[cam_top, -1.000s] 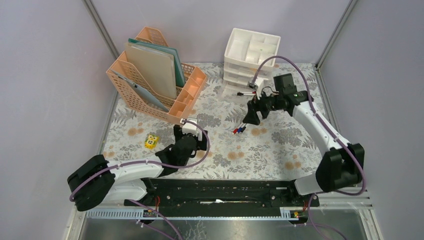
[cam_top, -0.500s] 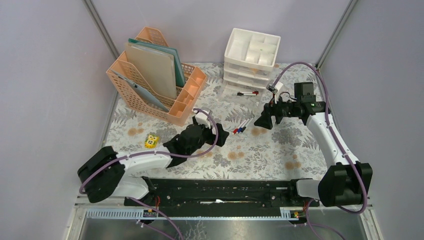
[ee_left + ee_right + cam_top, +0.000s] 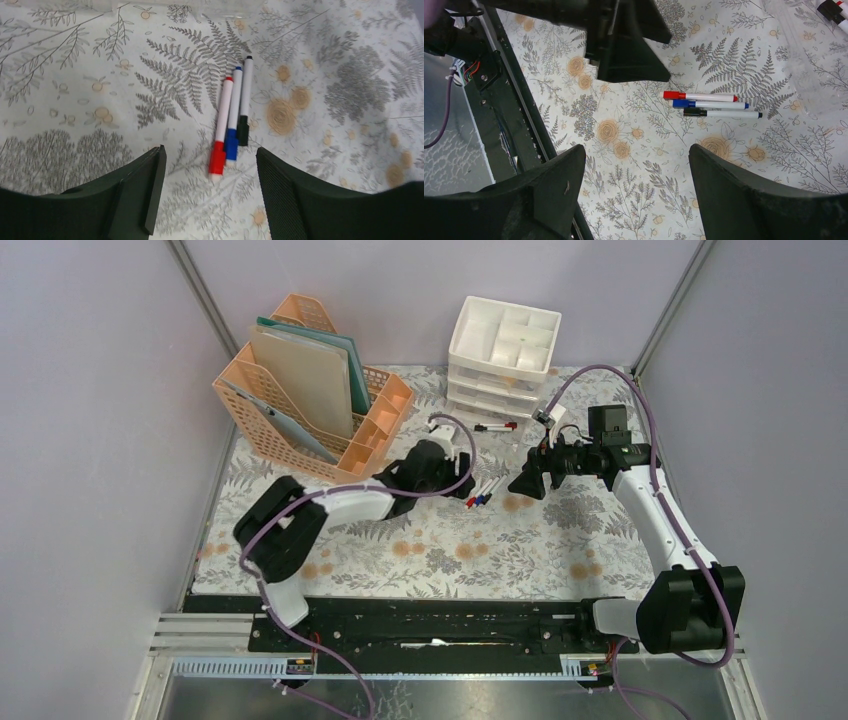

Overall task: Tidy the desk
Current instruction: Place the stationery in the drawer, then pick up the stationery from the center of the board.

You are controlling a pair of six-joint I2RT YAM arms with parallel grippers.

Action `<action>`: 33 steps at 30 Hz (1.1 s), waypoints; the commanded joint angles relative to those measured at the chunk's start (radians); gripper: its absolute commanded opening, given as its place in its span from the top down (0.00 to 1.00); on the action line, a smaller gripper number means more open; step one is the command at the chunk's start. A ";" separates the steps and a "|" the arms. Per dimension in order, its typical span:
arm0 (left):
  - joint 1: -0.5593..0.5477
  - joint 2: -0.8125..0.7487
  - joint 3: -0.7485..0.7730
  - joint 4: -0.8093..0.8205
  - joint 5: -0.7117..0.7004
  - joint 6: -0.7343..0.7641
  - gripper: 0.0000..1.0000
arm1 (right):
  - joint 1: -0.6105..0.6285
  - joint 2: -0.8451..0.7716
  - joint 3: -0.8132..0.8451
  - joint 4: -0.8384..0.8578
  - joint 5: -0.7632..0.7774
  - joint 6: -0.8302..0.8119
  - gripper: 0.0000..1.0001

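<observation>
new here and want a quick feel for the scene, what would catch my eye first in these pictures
Three markers, capped red, blue and black, lie side by side near the middle of the fern-printed desk, flanked by the open left pincer and the open right pincer. A peach file rack holding folders stands back left, a white drawer unit at back centre.

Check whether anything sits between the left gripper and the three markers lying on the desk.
Nothing visible does. In the left wrist view the three markers lie side by side just ahead of the open left gripper, and only the bare patterned cloth of the desk shows between them.
</observation>
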 commanded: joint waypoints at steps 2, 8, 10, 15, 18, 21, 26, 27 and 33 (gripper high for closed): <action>0.012 0.153 0.217 -0.180 0.045 0.059 0.40 | -0.001 -0.016 0.000 0.015 -0.001 -0.007 0.18; 0.012 0.267 0.331 -0.246 0.110 0.088 0.52 | -0.001 -0.013 0.000 0.015 0.002 -0.007 0.18; 0.012 0.296 0.365 -0.268 0.132 0.100 0.54 | -0.001 -0.009 0.001 0.015 0.001 -0.008 0.18; 0.010 0.350 0.421 -0.319 0.153 0.119 0.59 | -0.001 -0.006 0.000 0.015 0.003 -0.006 0.18; 0.011 0.369 0.438 -0.337 0.155 0.125 0.60 | -0.002 -0.006 -0.001 0.015 0.003 -0.006 0.18; 0.009 0.385 0.452 -0.363 0.140 0.133 0.60 | -0.001 -0.006 0.000 0.015 0.001 -0.007 0.18; -0.016 0.397 0.469 -0.421 0.029 0.171 0.63 | -0.002 -0.007 0.000 0.013 0.000 -0.008 0.18; -0.021 0.397 0.470 -0.428 0.012 0.177 0.66 | -0.002 -0.007 0.000 0.014 -0.001 -0.007 0.18; -0.038 0.391 0.464 -0.456 -0.068 0.197 0.81 | -0.003 -0.009 0.000 0.013 -0.002 -0.008 0.18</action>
